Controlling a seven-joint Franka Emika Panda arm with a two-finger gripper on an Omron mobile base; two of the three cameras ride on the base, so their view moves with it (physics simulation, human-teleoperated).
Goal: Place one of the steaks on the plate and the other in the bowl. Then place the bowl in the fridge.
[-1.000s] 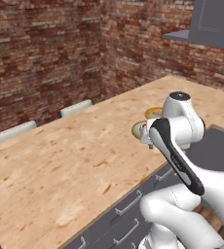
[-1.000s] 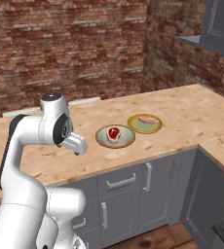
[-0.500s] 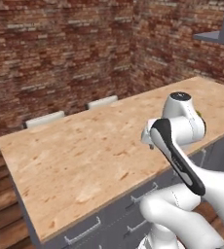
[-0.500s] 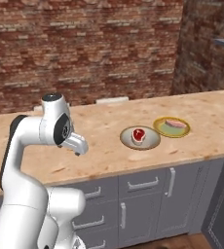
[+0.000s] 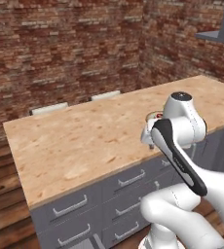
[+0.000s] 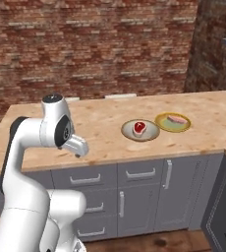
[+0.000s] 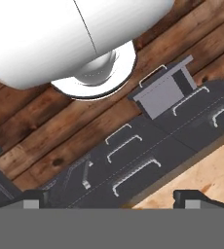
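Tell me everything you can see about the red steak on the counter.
The red steak is a small flat slab of raw meat, bright red with a pale fatty edge. It lies inside a shallow round tan-brown bowl on the wooden counter, near the front edge. Only the bowl touches it. A plate with a paler steak sits just beside the bowl. In the left base view the arm hides most of it.

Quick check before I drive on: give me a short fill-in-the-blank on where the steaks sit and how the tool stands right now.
The red steak lies in the ____.
The paler steak lies on the ____.
The bowl stands on the wooden ____.
The tool has its jaws ____.

Missing words: bowl; plate; counter; open
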